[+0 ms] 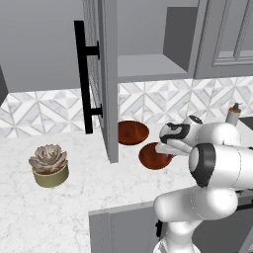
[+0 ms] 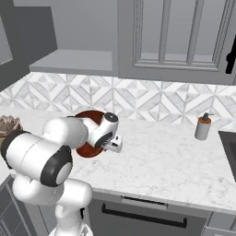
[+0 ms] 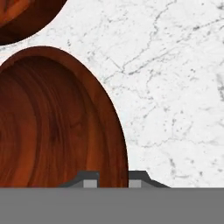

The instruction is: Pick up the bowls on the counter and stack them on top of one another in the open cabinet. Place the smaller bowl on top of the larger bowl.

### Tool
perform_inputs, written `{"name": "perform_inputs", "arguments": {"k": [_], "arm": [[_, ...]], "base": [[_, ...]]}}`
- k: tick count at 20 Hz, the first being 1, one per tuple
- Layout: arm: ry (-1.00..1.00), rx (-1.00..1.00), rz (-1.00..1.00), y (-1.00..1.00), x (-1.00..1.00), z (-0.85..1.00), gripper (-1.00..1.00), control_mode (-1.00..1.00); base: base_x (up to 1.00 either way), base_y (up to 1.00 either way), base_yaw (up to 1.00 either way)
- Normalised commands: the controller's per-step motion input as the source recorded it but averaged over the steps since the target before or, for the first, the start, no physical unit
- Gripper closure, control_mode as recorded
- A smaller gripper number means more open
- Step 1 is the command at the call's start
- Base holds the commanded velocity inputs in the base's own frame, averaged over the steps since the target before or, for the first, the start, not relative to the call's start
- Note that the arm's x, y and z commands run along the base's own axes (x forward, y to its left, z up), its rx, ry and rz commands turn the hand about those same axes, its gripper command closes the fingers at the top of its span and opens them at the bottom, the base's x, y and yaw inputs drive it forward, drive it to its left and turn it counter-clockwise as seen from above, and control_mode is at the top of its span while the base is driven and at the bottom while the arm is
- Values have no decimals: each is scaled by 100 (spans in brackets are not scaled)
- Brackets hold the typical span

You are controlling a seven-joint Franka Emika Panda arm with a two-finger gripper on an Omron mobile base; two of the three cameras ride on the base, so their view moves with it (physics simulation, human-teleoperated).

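Two reddish-brown bowls sit side by side on the white marble counter, just right of the open cabinet's door. The farther bowl lies near the backsplash. Closer to me is the nearer bowl, and my gripper is down at its right edge, shut on its rim, with one finger inside and one outside. I cannot tell which bowl is wider. The open cabinet above has a bare grey shelf.
The cabinet door with its black bar handle juts out over the counter left of the bowls. A potted succulent stands at the left. A soap dispenser stands at the right by the backsplash.
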Motion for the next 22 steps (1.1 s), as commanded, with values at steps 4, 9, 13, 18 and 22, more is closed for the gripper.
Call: {"name": "perform_inputs", "arguments": {"k": [4,9,13,18,22], "arm": [[16,19,-3,-17,-3,44,100,-100],[11,23,-6,-13,-1,57,100,-100],[0,12,-3,-1,0,53,100,-100],[-9,3,-2,10,6,24,100,-100],[-12,1,0,31,29,3,100,-100]], "base": [[0,0,0],[0,0,0],[0,0,0],[0,0,0],[0,0,0]]}}
